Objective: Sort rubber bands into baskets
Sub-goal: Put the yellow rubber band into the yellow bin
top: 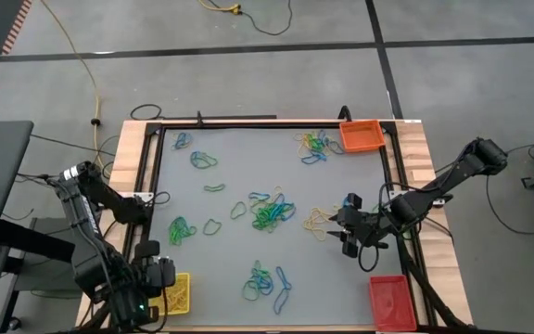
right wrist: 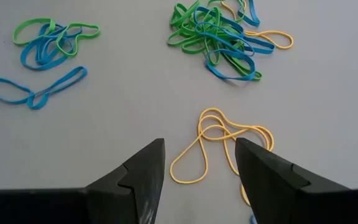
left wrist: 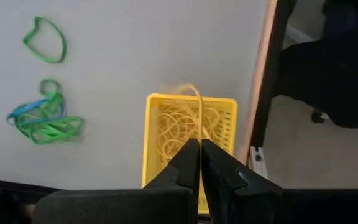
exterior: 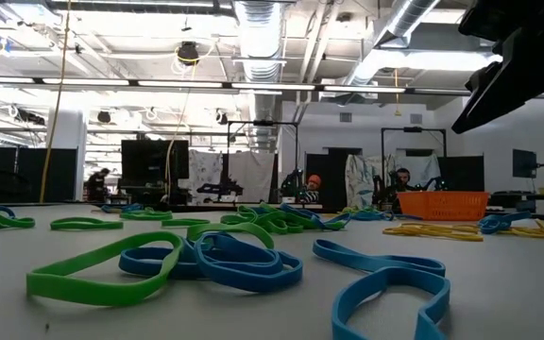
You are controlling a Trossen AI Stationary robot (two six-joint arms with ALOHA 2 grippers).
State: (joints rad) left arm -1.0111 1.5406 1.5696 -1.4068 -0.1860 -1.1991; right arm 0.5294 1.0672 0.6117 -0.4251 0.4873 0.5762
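Fingers on your right gripper (right wrist: 199,163) stand apart and empty, hanging just above a small tangle of yellow rubber bands (right wrist: 219,144) on the grey table (top: 230,158); past them you see a larger heap of green, blue and yellow bands (right wrist: 219,34) and, off to one side, a loose blue loop (right wrist: 33,90) with a green-and-blue knot beyond it. Your left gripper (left wrist: 199,155) has its fingers pressed together over the yellow basket (top: 176,293) at the table's near left corner, and a thin yellow band (left wrist: 191,102) rises from between the tips; you cannot tell for sure whether it is pinched. That basket already holds a mass of yellow bands. From above, the red basket (top: 389,301) sits at the near right corner, and the orange basket (top: 361,136) at the far right corner, with bands scattered across the table between.
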